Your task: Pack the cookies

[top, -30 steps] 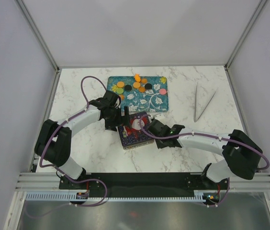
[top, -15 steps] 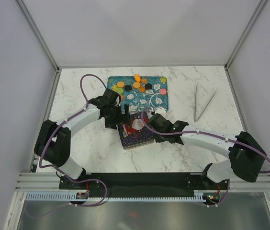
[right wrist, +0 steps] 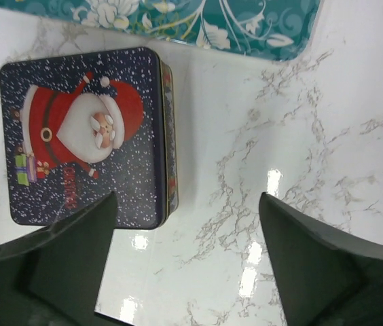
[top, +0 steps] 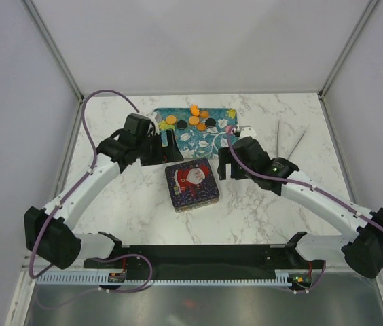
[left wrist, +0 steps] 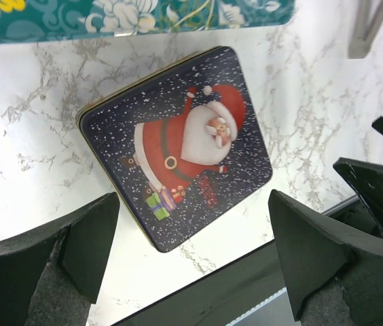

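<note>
Fingers wide apart on both sides: our left gripper (left wrist: 193, 204) holds nothing, and in its wrist view we see the Santa tin (left wrist: 178, 142) lying below, between the two spread fingers. Our right gripper (right wrist: 186, 200) is just as wide and equally empty, with the tin's right edge and bare marble table (right wrist: 266, 156) showing between its fingers. From above, we find the left gripper over the near-left part of the teal floral tray (top: 202, 144), and the right gripper by the tray's near-right edge, just beyond the tin's far-right corner. The tin sits on the table just in front of the tray, its lid on and turned slightly askew; we cannot tell what is inside. The cookies (top: 193, 121) that we can see lie loose along the far side of the tray, orange, black, pink and yellow among them, well apart from the tin. A pair of metal tongs (top: 286, 146) rests on the table to the right of the tray.
</note>
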{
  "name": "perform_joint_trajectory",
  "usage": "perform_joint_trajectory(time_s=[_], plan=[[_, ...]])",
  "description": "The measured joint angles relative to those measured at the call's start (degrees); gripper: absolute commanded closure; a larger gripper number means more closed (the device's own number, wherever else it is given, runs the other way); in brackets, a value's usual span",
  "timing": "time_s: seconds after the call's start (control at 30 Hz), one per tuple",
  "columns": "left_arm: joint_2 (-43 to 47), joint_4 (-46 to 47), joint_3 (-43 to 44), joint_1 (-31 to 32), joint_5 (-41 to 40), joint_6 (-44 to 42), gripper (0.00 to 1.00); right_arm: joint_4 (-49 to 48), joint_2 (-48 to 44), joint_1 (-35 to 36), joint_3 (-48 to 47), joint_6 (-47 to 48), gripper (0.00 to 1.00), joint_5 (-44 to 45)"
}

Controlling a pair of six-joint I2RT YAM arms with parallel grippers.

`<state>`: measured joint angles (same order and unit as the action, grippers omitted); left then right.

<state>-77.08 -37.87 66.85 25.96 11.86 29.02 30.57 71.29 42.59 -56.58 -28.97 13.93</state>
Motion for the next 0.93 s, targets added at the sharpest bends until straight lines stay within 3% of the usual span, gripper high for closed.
perform_joint_trajectory(time_s=[0.43, 0.93], plan=[[18.0, -1.0, -4.3, 0.0, -2.4, -3.7, 0.01, -1.5, -6.0, -2.0, -3.6, 0.0, 0.02, 2.4], [23.2, -0.9, -9.1, 0.0, -4.0, -6.4, 0.01, -4.4, -6.8, -2.0, -1.1, -0.6, 0.02, 6.2]])
